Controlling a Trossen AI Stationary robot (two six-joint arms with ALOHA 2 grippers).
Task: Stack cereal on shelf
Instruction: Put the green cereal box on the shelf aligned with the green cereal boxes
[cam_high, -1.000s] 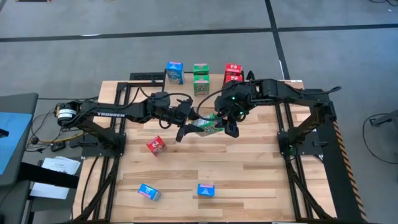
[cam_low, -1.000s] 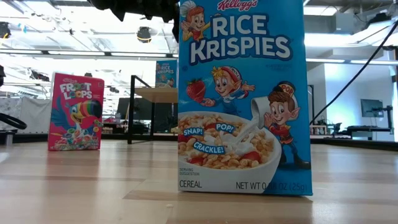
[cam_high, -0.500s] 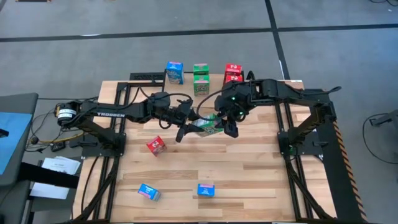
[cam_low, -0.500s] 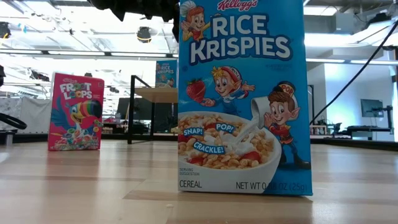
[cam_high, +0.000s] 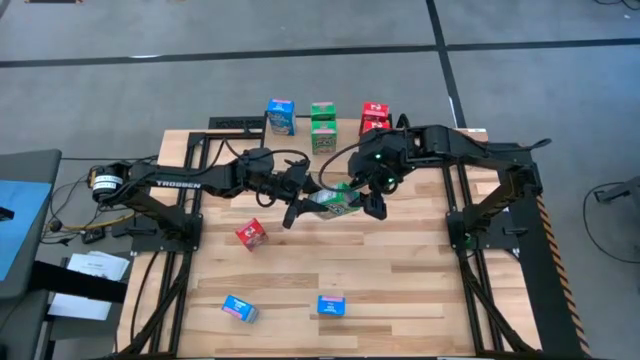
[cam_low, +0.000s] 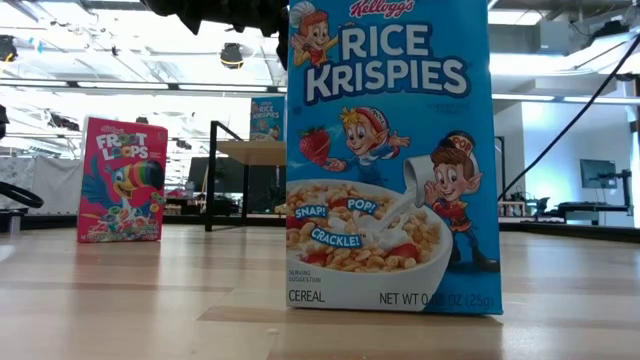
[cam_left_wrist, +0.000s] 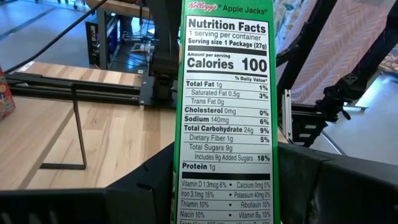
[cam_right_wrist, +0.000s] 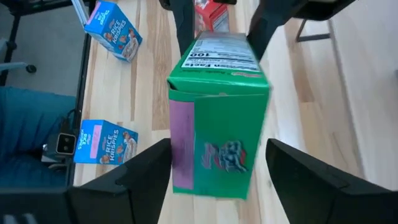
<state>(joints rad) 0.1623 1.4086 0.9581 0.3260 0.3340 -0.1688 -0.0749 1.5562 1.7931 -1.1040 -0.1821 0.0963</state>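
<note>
A green cereal box (cam_high: 338, 200) hangs above the middle of the table between my two grippers. My left gripper (cam_high: 306, 205) reaches in from the left and is shut on it. My right gripper (cam_high: 370, 200) slants down from the right, and its open fingers (cam_right_wrist: 140, 177) stand on either side of the box's other end (cam_right_wrist: 217, 149). At the far edge, the shelf (cam_low: 252, 151) carries a blue (cam_high: 281, 116), two green (cam_high: 323, 125) and two red (cam_high: 375, 118) boxes. On the tabletop stand a red box (cam_high: 251, 233) and two blue ones (cam_high: 239, 308) (cam_high: 331, 305). My left gripper pinches the green box between its two fingers, one on each broad face, with the narrow nutrition panel (cam_left_wrist: 227, 149) turned toward its wrist. The fingers come in about level from the table's left. The box is clear of the table. Whether my right gripper's fingers touch the box's sides, I cannot tell.
In the low view the near blue box (cam_low: 390, 150) fills the foreground, with the red box (cam_low: 122, 180) to its left. A black shelf leg (cam_left_wrist: 78, 124) shows in the left wrist view. Bare wood lies at the table's right half (cam_high: 420, 270).
</note>
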